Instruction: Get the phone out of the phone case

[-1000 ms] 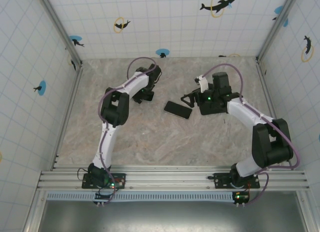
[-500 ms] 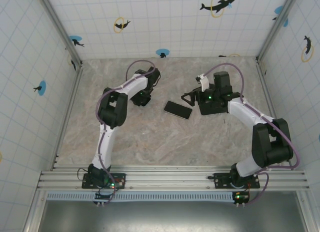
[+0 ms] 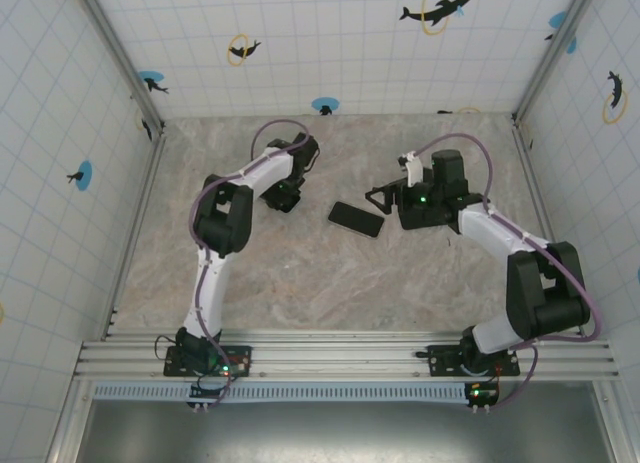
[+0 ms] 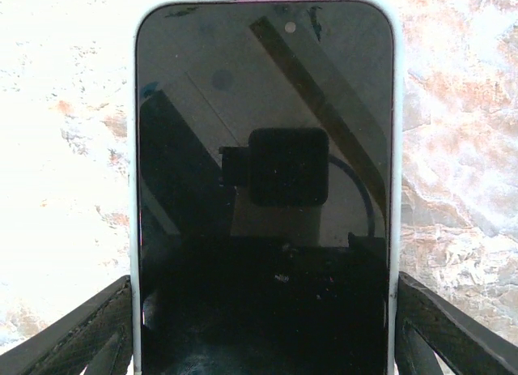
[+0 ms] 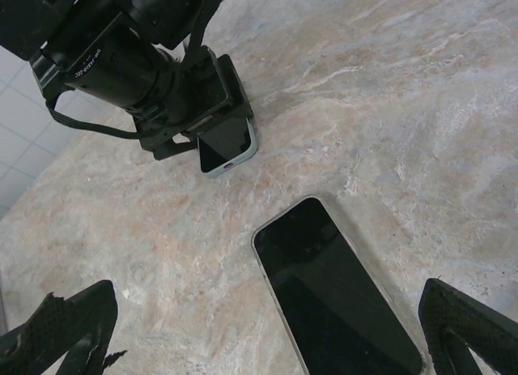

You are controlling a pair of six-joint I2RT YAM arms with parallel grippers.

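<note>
Left gripper (image 4: 261, 286): jaws have narrowed over the last second from full spread and now flank the cased phone (image 4: 263, 148). The fingers (image 4: 97, 326) sit right at the pale case (image 4: 134, 189) sides. Cannot tell whether contact is firm or a hair short, so grip is unconfirmed. In the top view the wrist has also shifted slightly over the device.

Phone is screen-up and seated in its case, under the left wrist just left of the middle of the table (image 3: 300, 283).

Right gripper (image 3: 380, 195): spread wide, holding nothing, just beside a second, bare-looking phone (image 5: 336, 298) lying flat mid-table.

Judgement: left arm is securing the case. Extraction has not begun.
</note>
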